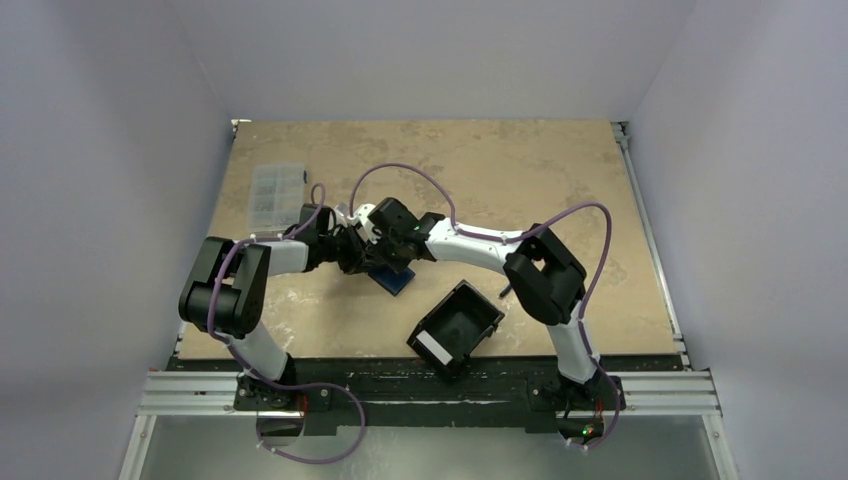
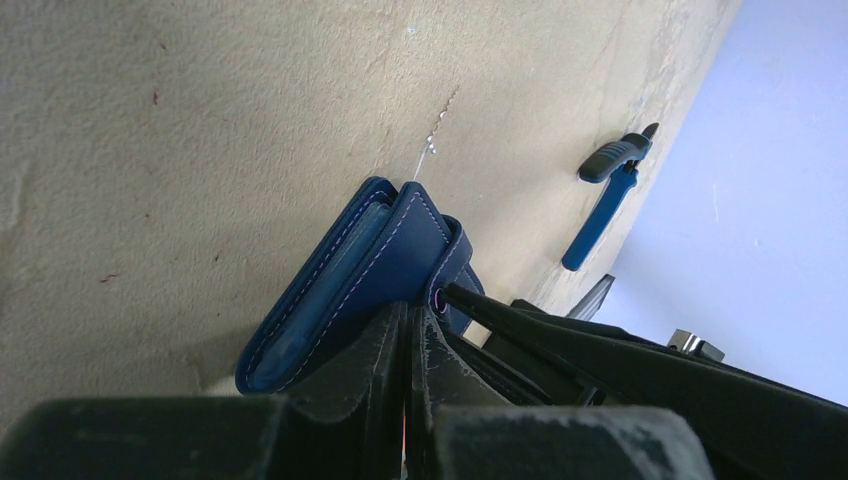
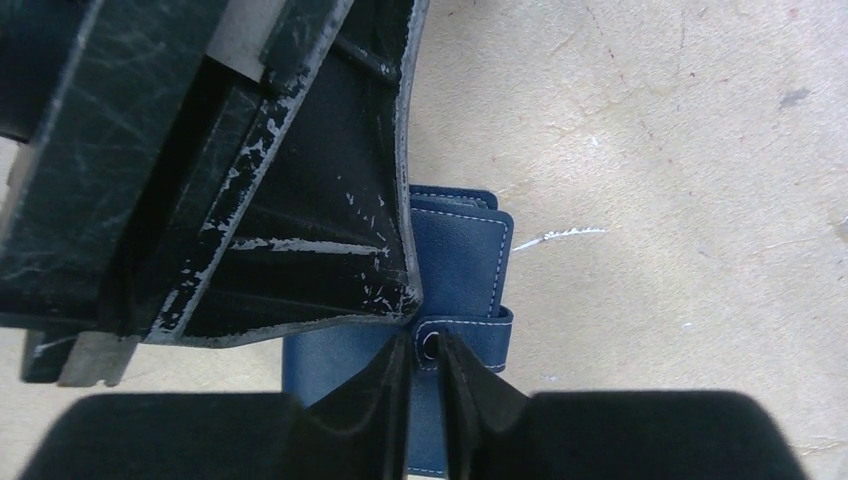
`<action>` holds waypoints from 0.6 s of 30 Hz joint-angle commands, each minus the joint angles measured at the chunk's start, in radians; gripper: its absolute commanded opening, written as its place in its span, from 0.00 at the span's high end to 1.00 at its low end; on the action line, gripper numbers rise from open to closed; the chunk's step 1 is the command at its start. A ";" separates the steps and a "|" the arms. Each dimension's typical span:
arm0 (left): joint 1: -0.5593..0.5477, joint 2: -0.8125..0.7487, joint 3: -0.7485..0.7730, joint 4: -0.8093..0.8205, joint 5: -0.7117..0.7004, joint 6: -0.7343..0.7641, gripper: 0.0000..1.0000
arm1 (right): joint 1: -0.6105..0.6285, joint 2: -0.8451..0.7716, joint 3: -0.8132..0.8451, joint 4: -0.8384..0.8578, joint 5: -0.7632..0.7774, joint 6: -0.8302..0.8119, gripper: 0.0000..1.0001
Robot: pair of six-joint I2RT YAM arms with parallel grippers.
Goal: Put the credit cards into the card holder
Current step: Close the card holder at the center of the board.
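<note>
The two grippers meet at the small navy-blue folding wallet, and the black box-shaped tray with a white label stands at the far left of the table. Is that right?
Only the tray's place is wrong: the top external view shows the black box-shaped tray at the near edge, by the right arm. The rest holds.

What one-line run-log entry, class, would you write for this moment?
left gripper: shut on card holder | right gripper: closing on its snap tab | black tray: apart, untouched

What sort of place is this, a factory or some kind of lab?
Probably a robot test booth in a lab: a left arm and right arm bolted at a table's edge, plain walls closing it in, and small props like a wallet and tray.
</note>
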 commanded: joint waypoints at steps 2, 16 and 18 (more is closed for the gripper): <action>0.005 0.019 0.007 -0.004 -0.030 0.045 0.98 | -0.004 -0.007 0.031 0.022 -0.021 0.017 0.89; 0.007 0.024 0.004 -0.001 -0.031 0.042 0.98 | -0.047 -0.088 -0.049 0.049 -0.074 0.074 1.00; 0.007 0.025 0.004 0.000 -0.030 0.041 0.98 | -0.053 -0.093 -0.061 0.052 -0.091 0.073 1.00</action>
